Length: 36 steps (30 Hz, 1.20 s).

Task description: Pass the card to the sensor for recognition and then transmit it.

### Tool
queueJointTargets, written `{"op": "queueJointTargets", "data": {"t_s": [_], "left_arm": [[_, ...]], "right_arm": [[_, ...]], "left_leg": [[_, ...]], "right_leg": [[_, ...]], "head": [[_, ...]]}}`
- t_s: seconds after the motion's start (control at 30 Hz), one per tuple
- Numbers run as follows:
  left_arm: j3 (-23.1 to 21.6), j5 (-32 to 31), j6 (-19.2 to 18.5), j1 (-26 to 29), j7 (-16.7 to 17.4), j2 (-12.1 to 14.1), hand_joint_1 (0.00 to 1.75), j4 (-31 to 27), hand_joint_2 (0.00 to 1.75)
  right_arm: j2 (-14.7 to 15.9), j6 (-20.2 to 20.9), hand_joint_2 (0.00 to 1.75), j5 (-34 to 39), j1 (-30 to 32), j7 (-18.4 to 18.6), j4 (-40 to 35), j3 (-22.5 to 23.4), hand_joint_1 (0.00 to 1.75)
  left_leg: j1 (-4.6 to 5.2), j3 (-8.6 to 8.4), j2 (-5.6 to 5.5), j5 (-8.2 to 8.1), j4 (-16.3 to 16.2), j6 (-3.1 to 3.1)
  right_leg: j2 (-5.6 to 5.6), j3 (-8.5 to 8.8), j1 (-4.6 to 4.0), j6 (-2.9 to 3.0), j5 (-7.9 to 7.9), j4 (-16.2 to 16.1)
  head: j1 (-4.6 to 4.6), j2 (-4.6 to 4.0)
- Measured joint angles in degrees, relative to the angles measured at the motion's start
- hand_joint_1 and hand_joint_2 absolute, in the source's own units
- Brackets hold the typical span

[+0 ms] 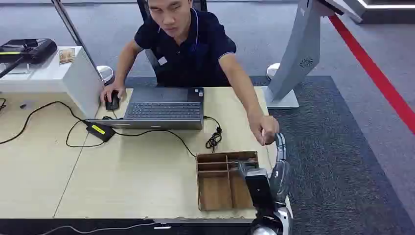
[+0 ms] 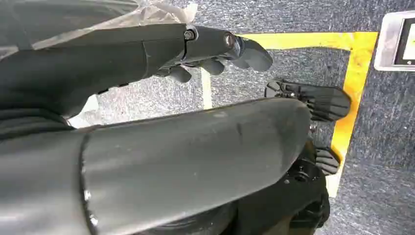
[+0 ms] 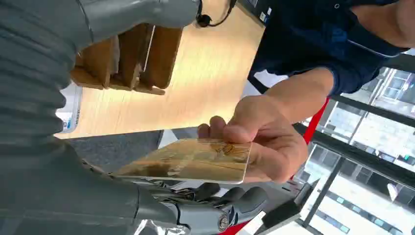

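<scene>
One gold card point(image 3: 191, 160) sits over my right hand point(image 3: 205, 205) at the table's point(image 1: 147, 176) right edge, fingers spread beneath it, while the person's hand point(image 3: 264, 142) pinches its far end; whether I grip it, I cannot tell. My left hand point(image 2: 215, 54) hangs over the carpet, fingers loosely curled, holding nothing. Wooden tray point(image 1: 215, 188) just left.

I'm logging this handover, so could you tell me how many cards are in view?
2: a gold card pinched in the person's hand, just above the right hand, and another card on the white stand. Others could lie hidden in the wooden tray.
</scene>
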<state>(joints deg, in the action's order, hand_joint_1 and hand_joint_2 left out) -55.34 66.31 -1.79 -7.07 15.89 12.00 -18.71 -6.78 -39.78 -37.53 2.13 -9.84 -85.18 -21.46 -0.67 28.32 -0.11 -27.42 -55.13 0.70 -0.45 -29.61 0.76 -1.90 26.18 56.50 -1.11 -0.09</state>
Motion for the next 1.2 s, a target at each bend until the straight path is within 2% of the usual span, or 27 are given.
{"op": "queueJointTargets", "data": {"t_s": [0.07,0.1,0.13,0.17,0.2,1.2], "left_arm": [[0.00,0.00,0.00,0.00,0.00,0.00,0.00,0.00,0.00],[0.00,0.00,0.00,0.00,0.00,0.00,0.00,0.00,0.00],[0.00,0.00,0.00,0.00,0.00,0.00,0.00,0.00,0.00],[0.00,0.00,0.00,0.00,0.00,0.00,0.00,0.00,0.00],[0.00,0.00,0.02,0.00,0.00,0.00,0.00,0.00,0.00],[0.00,0.17,0.02,0.00,0.00,0.00,0.00,0.00,0.00]], "right_arm": [[0.02,0.00,1.75,0.09,0.10,0.11,-0.20,0.00,0.05],[0.04,0.00,1.75,0.24,0.21,0.11,-0.33,0.00,0.93],[0.07,0.00,1.75,0.44,0.28,0.11,-0.42,0.00,1.52],[0.09,0.00,1.75,0.50,0.29,0.11,-0.42,0.00,1.55],[0.11,0.00,1.75,0.68,0.29,0.11,-0.44,0.00,1.75],[0.94,0.00,1.75,1.88,0.75,1.16,-0.87,-0.46,1.75]], "left_leg": [[0.00,0.00,0.00,0.00,0.00,0.00],[0.00,0.00,0.00,0.00,0.00,0.00],[0.00,0.00,0.00,0.00,0.00,0.00],[0.00,0.00,0.00,0.00,0.00,0.00],[0.00,0.00,0.00,0.00,0.00,0.00],[0.00,0.00,0.00,0.00,0.00,0.00]], "right_leg": [[0.00,0.00,0.00,0.00,0.00,0.00],[0.00,0.00,0.00,0.00,0.00,0.00],[0.00,0.00,0.00,0.00,0.00,0.00],[0.00,0.00,0.00,0.00,0.00,0.00],[0.00,0.00,0.00,0.00,0.00,0.00],[0.00,0.00,0.00,0.00,0.00,0.00]], "head": [[0.00,0.00],[0.00,0.00],[0.00,0.00],[0.00,0.00],[0.00,0.00],[0.00,0.00]]}}
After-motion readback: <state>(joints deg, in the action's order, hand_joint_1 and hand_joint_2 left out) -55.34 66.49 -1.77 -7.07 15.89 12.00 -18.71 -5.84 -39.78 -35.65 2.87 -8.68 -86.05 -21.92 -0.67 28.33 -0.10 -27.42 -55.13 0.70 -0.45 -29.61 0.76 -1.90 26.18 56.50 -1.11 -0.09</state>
